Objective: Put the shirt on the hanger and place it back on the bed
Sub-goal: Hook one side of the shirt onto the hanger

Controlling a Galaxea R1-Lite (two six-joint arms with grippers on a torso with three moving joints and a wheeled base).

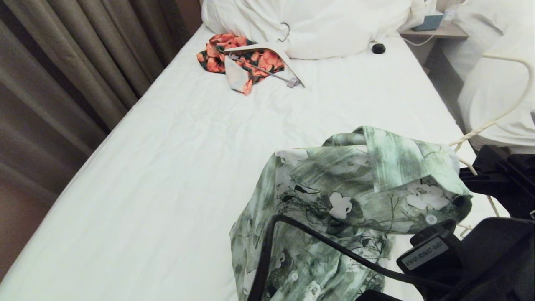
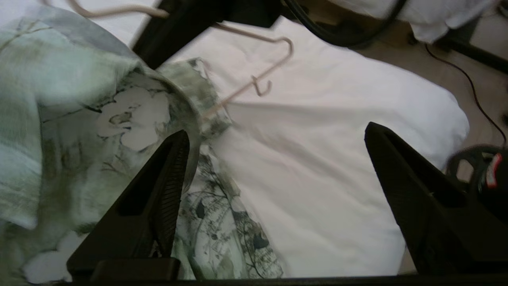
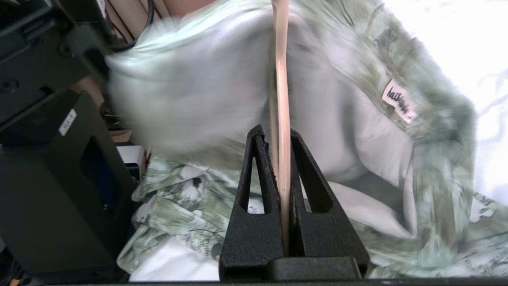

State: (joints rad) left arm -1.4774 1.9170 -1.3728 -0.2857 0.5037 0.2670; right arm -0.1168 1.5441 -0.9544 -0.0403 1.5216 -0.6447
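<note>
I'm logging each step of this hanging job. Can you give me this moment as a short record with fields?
shirt: green floral, draped over one end of the hanger, lower part on the bed
hanger: thin, cream, pinched by the right gripper
right gripper: shut on the hanger
left gripper: open, one finger beside the shirt, holding nothing
bed: white sheet
far end of bed: orange-red garment under a wide white hanger

Curtains (image 1: 62,62), grey-brown, hang in heavy folds. Right of them, past a stretch of white sheet, a wooden nightstand (image 1: 434,31) carries a teal box (image 1: 428,21). Further right of the curtains, a second bed (image 1: 497,83) heaped with rumpled white duvet. Beige floor (image 2: 448,59) shows in the left wrist view, a black cable (image 2: 472,87) trailing across it.
</note>
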